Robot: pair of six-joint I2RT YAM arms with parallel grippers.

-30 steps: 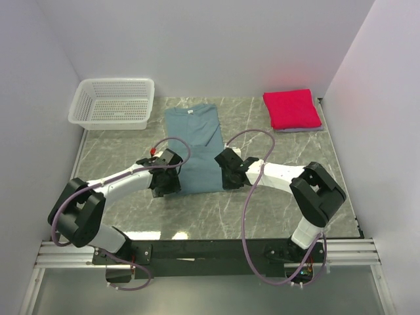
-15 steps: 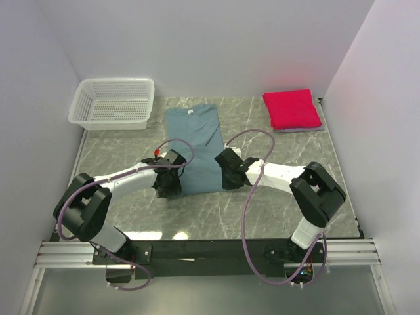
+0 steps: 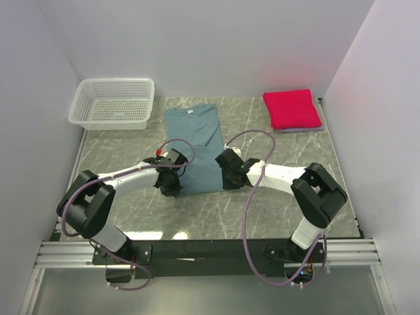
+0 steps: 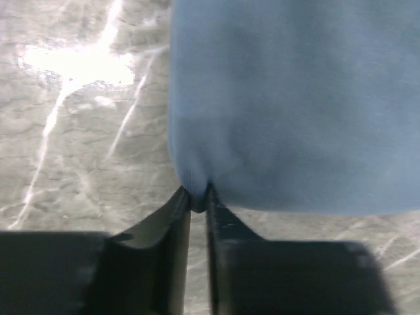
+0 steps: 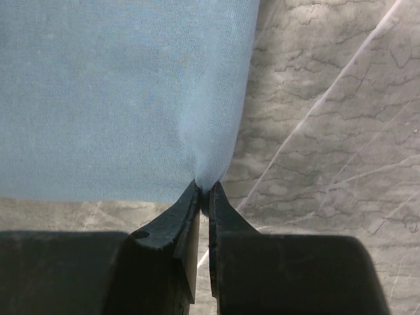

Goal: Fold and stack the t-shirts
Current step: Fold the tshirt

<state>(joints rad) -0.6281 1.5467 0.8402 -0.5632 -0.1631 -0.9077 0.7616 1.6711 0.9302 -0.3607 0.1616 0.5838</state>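
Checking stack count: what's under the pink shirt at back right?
A thin strip of pale lavender cloth shows along the near edge of the pink shirt. The rest is covered, so anything else beneath cannot be seen.

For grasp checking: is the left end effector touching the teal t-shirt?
Touching. Left wrist view shows the left end effector pinching the teal t-shirt at its corner.

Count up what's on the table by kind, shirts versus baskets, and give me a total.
T-shirts: 3: teal-blue t-shirt spread flat, crimson-pink t-shirt folded, lavender t-shirt showing as a thin edge under the pink one
Baskets: 1: white mesh basket
Total: 4
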